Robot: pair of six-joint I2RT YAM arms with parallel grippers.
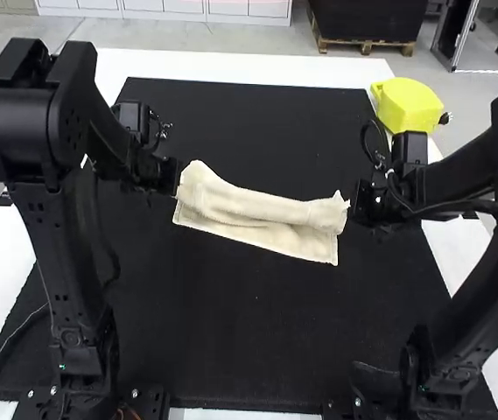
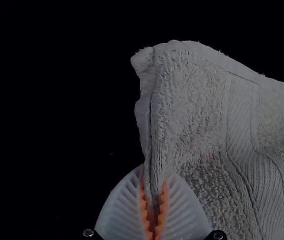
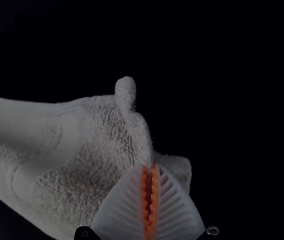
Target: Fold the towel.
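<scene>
Towel [image 1: 262, 206] btwn L claw [image 1: 176, 182] & R claw [image 1: 352, 210] — edge in each.

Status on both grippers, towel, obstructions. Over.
Left gripper, right gripper: each shut on a towel end. Towel: rumpled, strung between them. Yellow object: off beyond right gripper, apart from towel.

White table [image 1: 231, 66]: black mat [image 1: 257, 350], yellow object [image 1: 409, 105] (far right) atop.
</scene>
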